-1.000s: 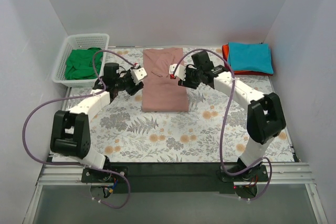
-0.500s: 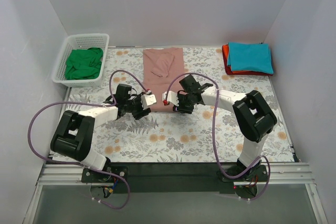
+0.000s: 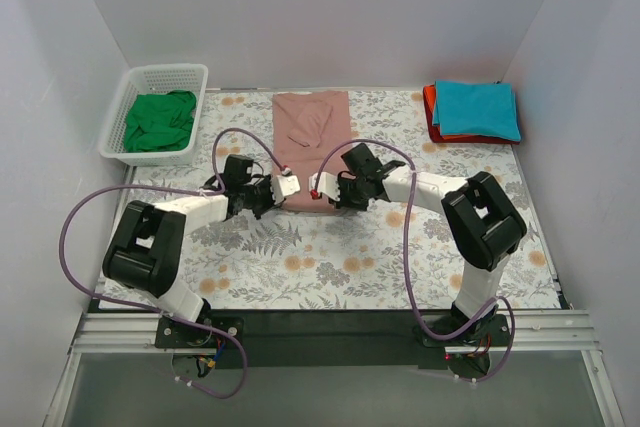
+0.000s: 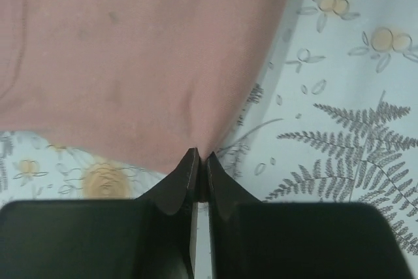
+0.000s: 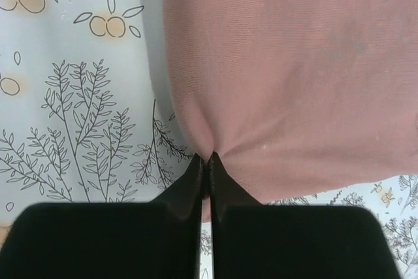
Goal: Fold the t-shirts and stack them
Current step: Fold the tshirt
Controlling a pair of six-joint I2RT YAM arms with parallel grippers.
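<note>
Where the surface ends at far left: a white mesh basket (image 3: 165,69) holds the green t-shirt (image 3: 158,122), bunched up inside it.
Left arm: it reaches from its near base inward to the right, low over the floral surface (image 3: 330,247).
Left end effector (image 3: 291,187): its fingers are pressed together on the near left edge of the pink t-shirt (image 3: 312,122). The left wrist view shows the left end effector (image 4: 199,158) nipping the pink t-shirt (image 4: 130,63) at a corner, and the cloth puckers into small creases at the tips.
Pink t-shirt: it lies in the middle of the surface as a long narrow strip running from far to near. Its far end is flat on the cloth, and its near end is held between the two arms.
Right end effector (image 3: 316,187): it is just beside the left one and is also closed on the near edge. The right wrist view shows the right end effector (image 5: 204,159) pinching the pink t-shirt (image 5: 294,63), with folds fanning out from the tips.
Right arm: it reaches from its near base inward to the left.
Far right corner: the teal t-shirt (image 3: 478,107) lies folded on top of the red-orange t-shirt (image 3: 431,112). The lower one shows along the left and near edges, well apart from the pink one.
</note>
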